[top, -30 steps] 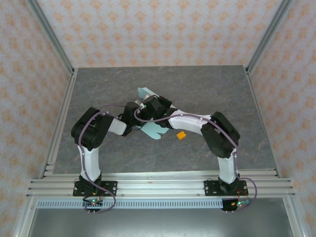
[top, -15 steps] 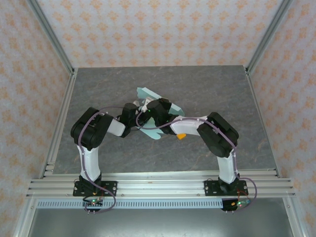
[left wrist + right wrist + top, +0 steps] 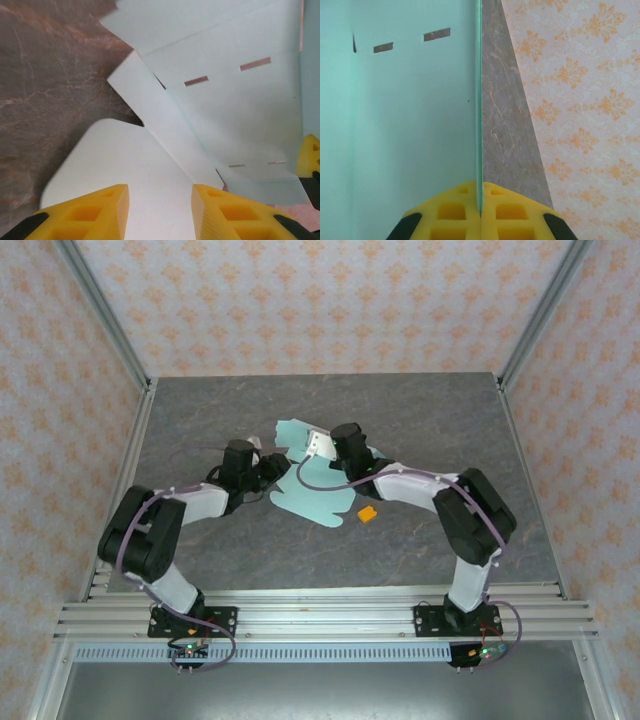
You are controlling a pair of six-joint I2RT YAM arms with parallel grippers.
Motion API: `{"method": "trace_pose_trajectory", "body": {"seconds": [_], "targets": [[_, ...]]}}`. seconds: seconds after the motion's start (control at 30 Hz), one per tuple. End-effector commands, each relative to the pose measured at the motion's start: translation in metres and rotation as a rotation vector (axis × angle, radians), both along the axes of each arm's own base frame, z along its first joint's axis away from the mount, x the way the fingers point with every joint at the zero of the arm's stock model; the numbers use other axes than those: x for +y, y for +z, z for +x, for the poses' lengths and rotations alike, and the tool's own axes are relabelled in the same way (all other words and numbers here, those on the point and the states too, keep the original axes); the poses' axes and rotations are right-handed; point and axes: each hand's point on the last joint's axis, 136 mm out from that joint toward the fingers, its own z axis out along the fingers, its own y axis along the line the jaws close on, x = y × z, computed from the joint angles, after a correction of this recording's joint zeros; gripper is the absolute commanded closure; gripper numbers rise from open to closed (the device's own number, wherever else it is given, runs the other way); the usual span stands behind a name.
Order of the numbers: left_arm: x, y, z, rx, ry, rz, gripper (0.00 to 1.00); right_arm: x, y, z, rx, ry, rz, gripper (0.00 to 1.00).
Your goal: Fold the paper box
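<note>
The paper box lies on the table, near the table's centre. The left gripper stands at the box's left edge, its fingers apart above a flap. The right gripper sits at the box's far side, closed on the edge of a raised panel. The small block lies on the table just beside the box's near right corner.

The top camera looks down from behind the arms over the table. The wrist cameras sit close behind the left fingers and right fingers (facing past their tips). All three views share the paper box.
</note>
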Motion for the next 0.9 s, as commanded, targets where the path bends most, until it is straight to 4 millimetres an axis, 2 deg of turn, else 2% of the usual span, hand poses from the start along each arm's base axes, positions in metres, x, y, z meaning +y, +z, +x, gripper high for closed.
{"method": "trace_pose_trajectory", "body": {"seconds": [0.0, 0.2, 0.3, 0.4, 0.53, 0.6, 0.73, 0.87], "targets": [[0.012, 0.03, -0.011, -0.023, -0.046, 0.128, 0.61, 0.009, 0.026, -0.02, 0.103, 0.092, 0.121, 1.0], [0.016, 0.124, -0.019, -0.158, -0.114, 0.214, 0.59, 0.005, 0.069, -0.045, 0.22, 0.117, 0.251, 1.0], [0.017, 0.151, -0.025, -0.223, -0.163, 0.266, 0.56, -0.002, 0.088, -0.058, 0.325, 0.094, 0.334, 1.0], [0.019, 0.154, -0.035, -0.279, -0.216, 0.332, 0.54, -0.013, 0.109, -0.07, 0.416, 0.083, 0.394, 1.0], [0.013, 0.146, -0.046, -0.38, -0.29, 0.358, 0.48, -0.025, 0.134, -0.085, 0.521, 0.092, 0.489, 1.0], [0.011, 0.14, -0.045, -0.424, -0.313, 0.376, 0.46, -0.028, 0.142, -0.09, 0.579, 0.105, 0.533, 1.0], [0.005, 0.129, -0.034, -0.497, -0.367, 0.44, 0.43, -0.031, 0.149, -0.095, 0.68, 0.111, 0.601, 1.0], [-0.007, 0.126, -0.024, -0.589, -0.421, 0.492, 0.41, -0.033, 0.147, -0.096, 0.745, 0.087, 0.618, 1.0]]}}
